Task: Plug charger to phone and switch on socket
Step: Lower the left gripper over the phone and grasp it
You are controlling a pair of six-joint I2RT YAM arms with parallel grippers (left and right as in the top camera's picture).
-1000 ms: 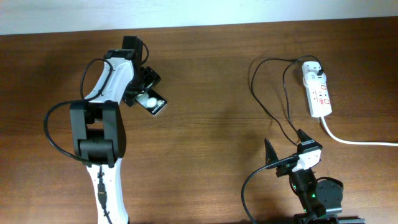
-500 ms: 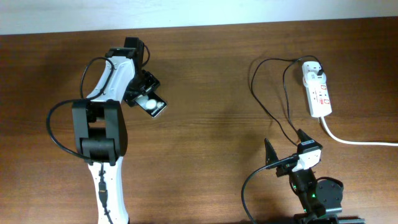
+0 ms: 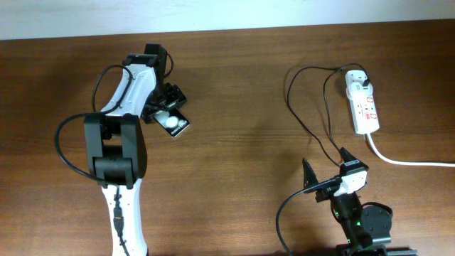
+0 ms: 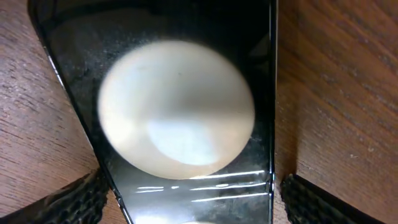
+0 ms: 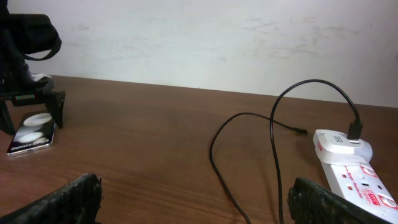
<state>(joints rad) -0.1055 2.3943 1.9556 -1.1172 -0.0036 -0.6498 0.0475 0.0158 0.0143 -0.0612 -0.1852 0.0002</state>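
My left gripper (image 4: 189,198) stood open astride the phone (image 4: 177,118) on the table (image 3: 242,142); my right gripper (image 5: 199,199) was open too. I judged the phone placed; next, the tip of the cable (image 5: 211,152) needed careful pinching

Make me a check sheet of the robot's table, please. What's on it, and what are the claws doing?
Surface: brown wooden table.
Job's things: phone lying flat at left; socket at right; charger adapter sits in the socket, plug tip loose on the wood, not in the phone.
Clutter: nothing seen.
Grippers: left gripper open, straddling the phone; right gripper open, empty.
Cables: thick white cord runs off the right edge.
Surroundings: pale wall behind.
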